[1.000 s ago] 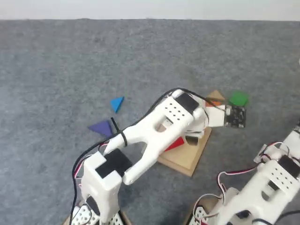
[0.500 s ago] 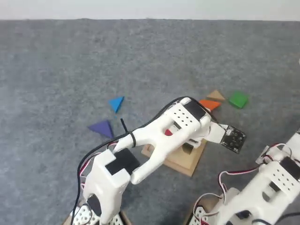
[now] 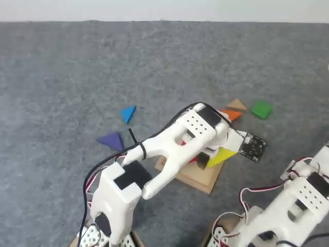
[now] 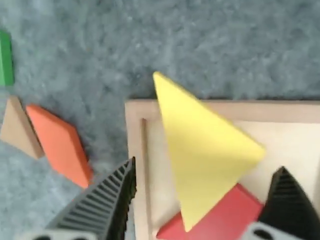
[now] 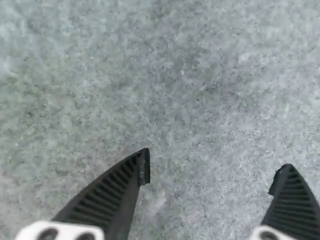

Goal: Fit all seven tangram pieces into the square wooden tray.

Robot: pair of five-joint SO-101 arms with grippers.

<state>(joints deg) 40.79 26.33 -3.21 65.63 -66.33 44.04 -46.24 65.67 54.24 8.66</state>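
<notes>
Tray [image 3: 201, 177] status: one red piece [image 4: 215, 217] is lying in it. The yellow triangle [image 4: 200, 150] sits over that same corner but isn't seated. One tip pokes out past the rim, and it looks to me like it's riding on the red piece, so I'd call it tilted rather than flat. I can't judge the rest of the tray floor because my left arm [image 3: 169, 149] lies across it in the high view.

The left gripper [image 4: 205, 170] hangs right above the yellow triangle with its jaws apart. There's a finger on either side, and neither touches it as far as I can tell.

Outside the tray:
- The orange piece [image 4: 60, 142] and tan triangle [image 4: 19, 127] lie against each other just beside the tray's far corner.
- The green square [image 3: 261, 109] is a little past those two.
- The purple triangle [image 3: 111, 139] is off the tray's opposite side, and the blue triangle [image 3: 128, 113] is farther out again. Both are well apart from the tray.

The right gripper [image 5: 212, 170] is over bare carpet [image 5: 160, 75] with its jaws apart and nothing between them.

My tally is one piece properly in, one half in and needing a nudge down, and five still on the carpet. So it's early days, and the yellow triangle's fit against the red piece is the thing I'd sort out first.
</notes>
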